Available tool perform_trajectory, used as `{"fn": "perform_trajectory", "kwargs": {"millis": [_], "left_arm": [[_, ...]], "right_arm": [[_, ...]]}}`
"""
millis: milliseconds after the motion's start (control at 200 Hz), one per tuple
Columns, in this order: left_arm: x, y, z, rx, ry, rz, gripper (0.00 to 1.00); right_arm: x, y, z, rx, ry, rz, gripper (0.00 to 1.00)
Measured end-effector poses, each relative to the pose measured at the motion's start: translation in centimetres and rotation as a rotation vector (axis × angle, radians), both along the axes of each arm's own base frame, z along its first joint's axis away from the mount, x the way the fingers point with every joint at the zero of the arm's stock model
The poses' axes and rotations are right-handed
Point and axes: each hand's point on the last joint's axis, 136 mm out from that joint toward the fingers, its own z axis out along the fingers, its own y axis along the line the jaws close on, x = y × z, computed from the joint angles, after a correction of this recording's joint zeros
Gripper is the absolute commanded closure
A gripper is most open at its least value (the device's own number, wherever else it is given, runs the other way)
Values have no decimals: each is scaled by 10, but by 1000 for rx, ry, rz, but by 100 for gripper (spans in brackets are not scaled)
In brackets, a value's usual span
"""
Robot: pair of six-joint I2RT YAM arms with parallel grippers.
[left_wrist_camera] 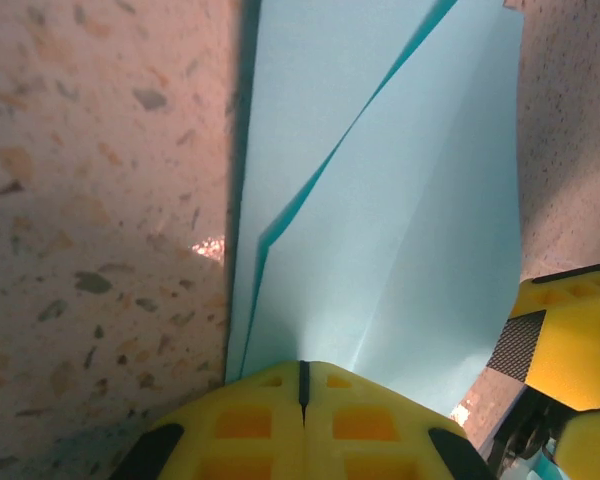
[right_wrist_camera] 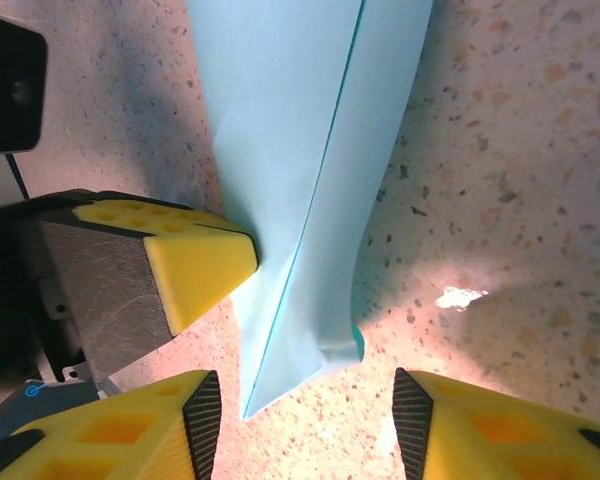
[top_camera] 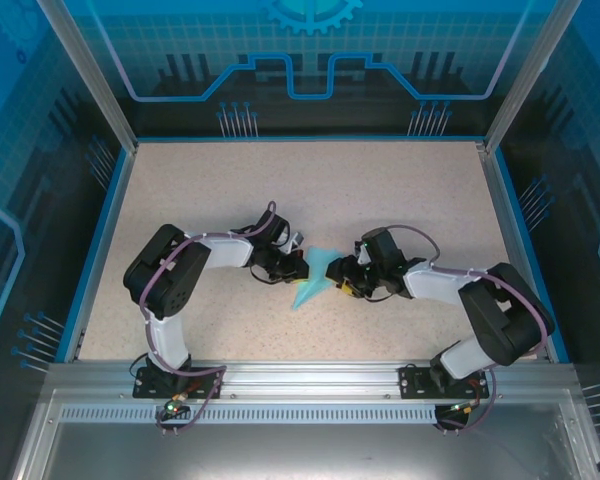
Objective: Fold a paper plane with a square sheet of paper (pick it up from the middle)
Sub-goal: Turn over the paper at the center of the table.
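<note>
Paper plane: the slim, pointed light-blue folded paper plane (top_camera: 313,280) is seen on the speckled beige table (top_camera: 400,200), near its middle, with a crease running along its length.
Left gripper: the yellow-padded left gripper (left_wrist_camera: 302,378) is set at the plane's left edge, its jaws pressed together with their tips on top of the paper.
Right gripper: the right gripper (right_wrist_camera: 307,405) is placed at the plane's right side with its jaws parted. One end of the plane lies in the gap, apart from both pads.
Edges: the folded layers are slightly fanned, and one corner beside the right gripper is curled up.
Open room: bare table is left beyond the plane on the far side and out to the blue rim (top_camera: 98,240).
</note>
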Motion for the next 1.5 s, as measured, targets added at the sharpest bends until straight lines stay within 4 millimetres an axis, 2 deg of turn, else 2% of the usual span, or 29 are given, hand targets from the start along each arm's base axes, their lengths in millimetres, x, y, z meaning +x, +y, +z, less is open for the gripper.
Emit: {"fn": "perform_trajectory", "kwargs": {"millis": [185, 360, 480, 875, 1330, 1500], "left_arm": [[-7, -3, 5, -40, 19, -19, 96], [-12, -6, 9, -70, 36, -33, 95], [-19, -3, 4, -67, 59, -34, 95], [-24, -3, 4, -79, 77, -41, 95], [-30, -1, 10, -98, 81, -30, 95], [-32, 4, 28, -105, 30, -11, 89]], "right_arm": [[-10, 9, -8, -4, 40, 12, 48], [-10, 13, -17, -4, 67, 3, 54], [-3, 18, -19, 16, 50, -5, 60], [21, 33, -18, 41, 18, -18, 63], [33, 41, -23, 25, -22, 24, 91], [35, 44, -14, 6, -73, 91, 95]]}}
